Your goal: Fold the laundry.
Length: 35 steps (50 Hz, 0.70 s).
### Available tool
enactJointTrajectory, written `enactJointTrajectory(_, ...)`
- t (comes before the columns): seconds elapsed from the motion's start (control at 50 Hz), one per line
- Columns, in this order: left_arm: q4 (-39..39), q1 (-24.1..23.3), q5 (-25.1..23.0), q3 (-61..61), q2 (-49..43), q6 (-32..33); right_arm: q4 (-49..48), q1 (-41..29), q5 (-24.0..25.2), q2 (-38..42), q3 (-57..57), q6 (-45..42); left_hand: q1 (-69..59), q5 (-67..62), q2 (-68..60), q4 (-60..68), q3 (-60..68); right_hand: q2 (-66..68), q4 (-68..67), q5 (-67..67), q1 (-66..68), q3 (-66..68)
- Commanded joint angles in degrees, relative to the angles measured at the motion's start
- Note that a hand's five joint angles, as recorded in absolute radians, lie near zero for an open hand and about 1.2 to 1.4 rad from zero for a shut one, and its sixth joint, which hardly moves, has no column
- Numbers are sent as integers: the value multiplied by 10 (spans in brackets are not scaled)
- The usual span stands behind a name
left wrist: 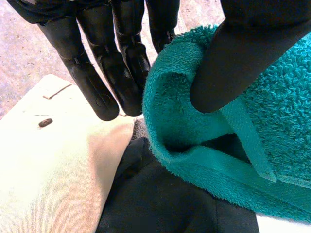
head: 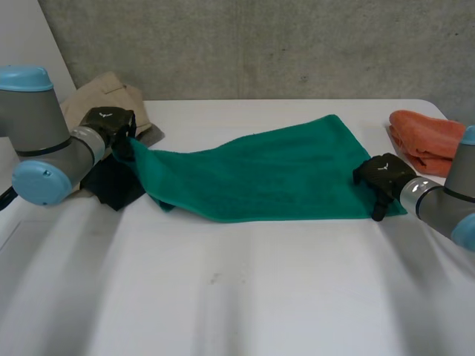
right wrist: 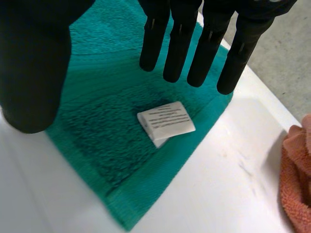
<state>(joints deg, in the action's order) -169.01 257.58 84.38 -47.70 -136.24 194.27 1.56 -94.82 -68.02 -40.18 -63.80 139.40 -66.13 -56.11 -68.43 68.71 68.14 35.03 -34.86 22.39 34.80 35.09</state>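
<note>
The left robot hand (left wrist: 243, 53) pinched one corner of the green towel (head: 274, 170) lying on the tabletop (head: 237, 297) while the right robot hand (right wrist: 177, 48) rested unclenched over a corner at its other end, so a one-sided lift risked bunching it.

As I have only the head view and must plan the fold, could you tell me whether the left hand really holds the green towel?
Observer: Yes. In its wrist view, the left hand pinches the green towel by its curled edge, between thumb and fingers.
Operator: Thank you. And the right hand?
Observer: The right hand is open, with straight fingers over the towel's corner, curled round nothing.
Operator: Is anything lying on that corner?
Observer: Yes, a white care label lies on the towel under the palm.
</note>
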Motion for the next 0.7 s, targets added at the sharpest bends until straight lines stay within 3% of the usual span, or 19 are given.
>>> enactJointTrajectory(0.02,0,2,-2,-5,5,1,-30,-6,-10,9,17,6,-139,-139,-116,113,119,83,-84,109,85,82)
enactJointTrajectory(0.26,0,5,-4,-16,15,0,-46,-18,-12,26,55,25,-139,-139,-116,113,119,121,-123,148,124,121)
enactJointTrajectory(0.32,0,6,-4,-19,17,1,-45,-18,-14,30,68,26,-139,-139,-116,113,119,418,-420,444,420,417)
enactJointTrajectory(0.4,1,6,-7,-32,29,1,-36,-16,-25,14,72,31,-139,-139,-116,113,119,450,-451,476,452,449)
enactJointTrajectory(0.54,3,-1,-22,-82,85,3,39,13,-32,-131,25,32,-139,-139,-116,113,119,450,-451,476,452,449)
enactJointTrajectory(0.7,51,-10,-78,-169,173,37,307,60,-31,-312,-29,-71,-139,-139,-116,113,119,450,-451,476,452,449)
